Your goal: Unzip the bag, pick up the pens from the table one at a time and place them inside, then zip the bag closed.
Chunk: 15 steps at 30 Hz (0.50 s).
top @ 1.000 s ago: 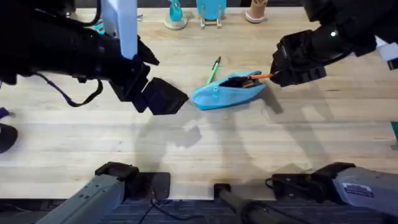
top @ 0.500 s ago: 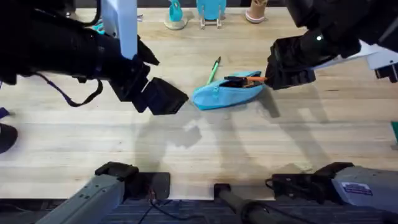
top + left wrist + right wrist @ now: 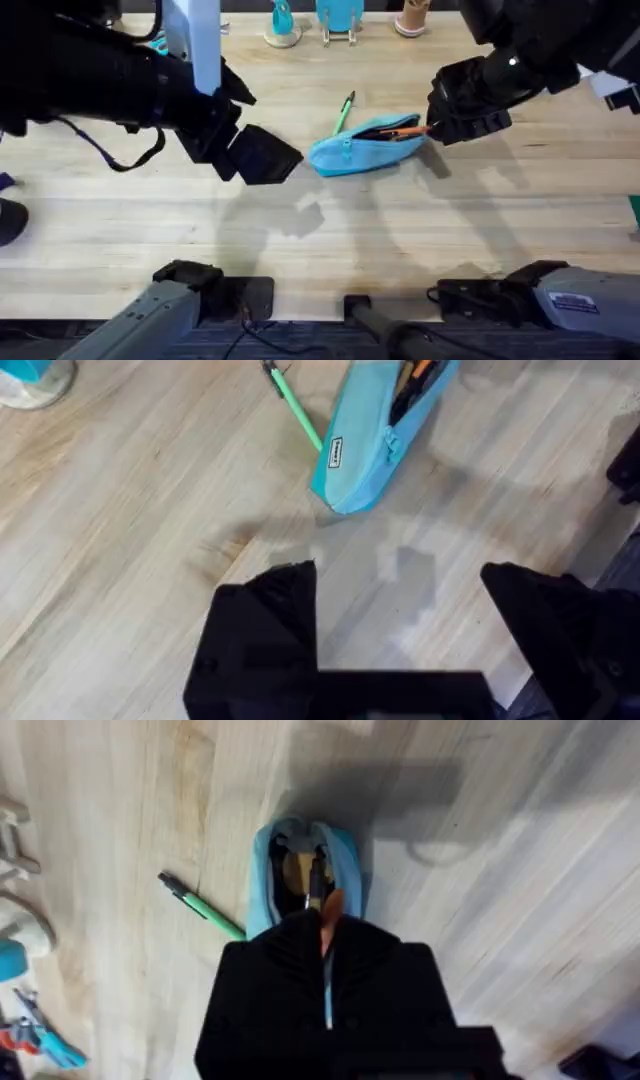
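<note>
Label (image 3: 335,454) on the bag (image 3: 362,148) cannot be read; orange pen (image 3: 405,131) seemingly pinched by right gripper (image 3: 432,127); left gripper (image 3: 400,595) held open.

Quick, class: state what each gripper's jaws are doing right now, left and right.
Left gripper: jaws open, holding nothing.
Right gripper: jaws shut on the orange pen, its tip in the open bag.

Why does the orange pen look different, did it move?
Yes. The orange pen has slid farther into the blue pouch, toward the green pen, which stayed put.
</note>
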### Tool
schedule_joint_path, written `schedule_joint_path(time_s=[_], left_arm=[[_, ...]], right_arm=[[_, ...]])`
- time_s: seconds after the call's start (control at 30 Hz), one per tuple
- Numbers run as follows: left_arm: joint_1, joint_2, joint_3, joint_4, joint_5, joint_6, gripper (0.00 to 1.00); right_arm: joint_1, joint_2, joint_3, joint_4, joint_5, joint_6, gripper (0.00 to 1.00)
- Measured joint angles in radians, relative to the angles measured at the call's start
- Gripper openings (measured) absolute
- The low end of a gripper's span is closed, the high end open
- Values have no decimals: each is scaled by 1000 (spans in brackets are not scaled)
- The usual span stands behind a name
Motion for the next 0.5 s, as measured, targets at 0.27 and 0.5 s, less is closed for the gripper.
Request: schedule_joint_path(time_s=[0.27,0.5], left_arm=[[0,0,0,0,0,0,995],[0,0,0,0,0,0,995]], right_arm=[[0,0,0,13,17,-60,32],[18,3,0,50,20,-65,33]])
